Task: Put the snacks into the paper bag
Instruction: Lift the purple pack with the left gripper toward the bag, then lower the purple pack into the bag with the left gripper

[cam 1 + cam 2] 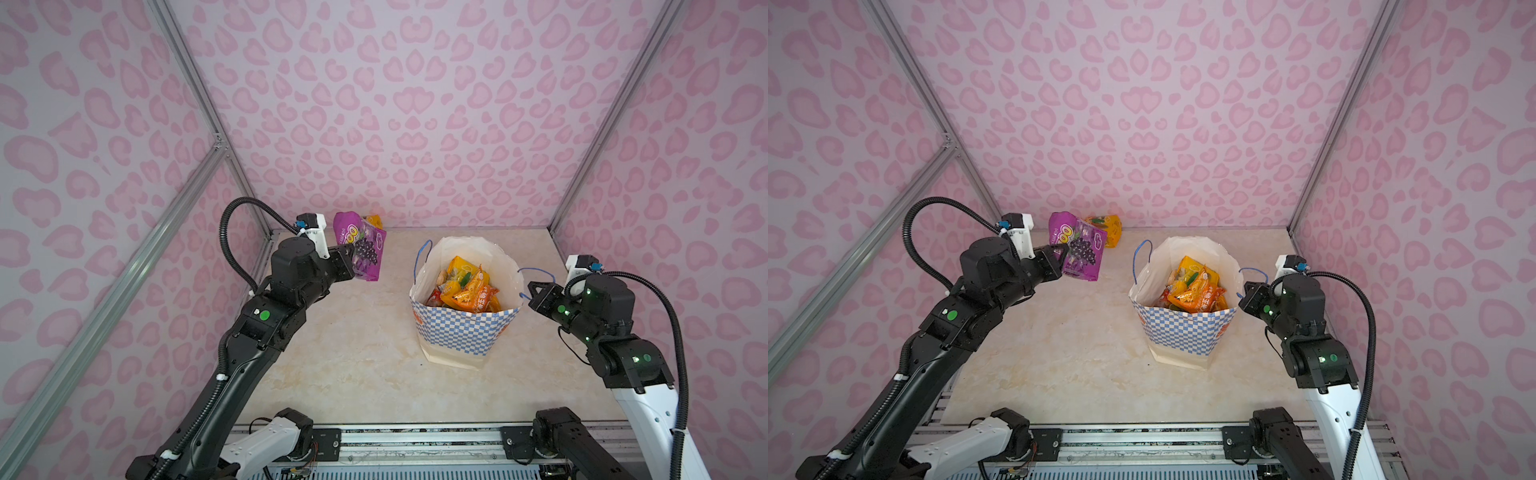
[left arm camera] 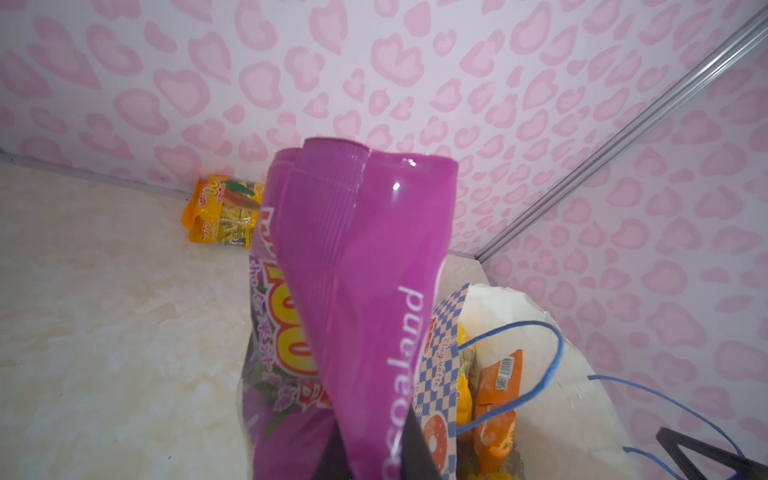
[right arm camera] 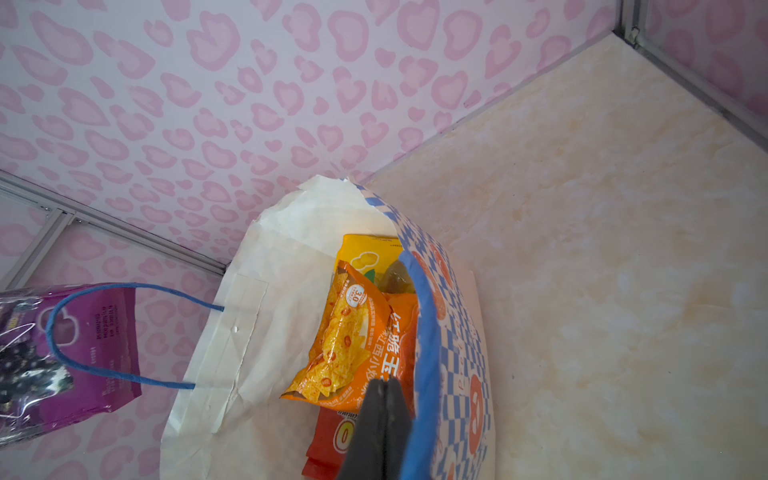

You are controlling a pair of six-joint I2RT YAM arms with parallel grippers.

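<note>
In both top views my left gripper [image 1: 352, 261] is clamped on the purple grape packet [image 1: 363, 249], held in the air well left of the paper bag [image 1: 461, 332]. A yellow packet [image 1: 376, 222] lies farther off, by the back wall [image 1: 415, 124]. Orange and yellow snacks [image 1: 465, 286] sit inside the bag, and my right gripper [image 1: 531, 291] is at the bag's blue handle [image 1: 540, 271].

From my left wrist, the purple packet hangs just before the bag.

From my right wrist, my fingers [image 3: 372, 428] are pressed together above the bag's rim; whether they pinch the cord I cannot tell.
</note>
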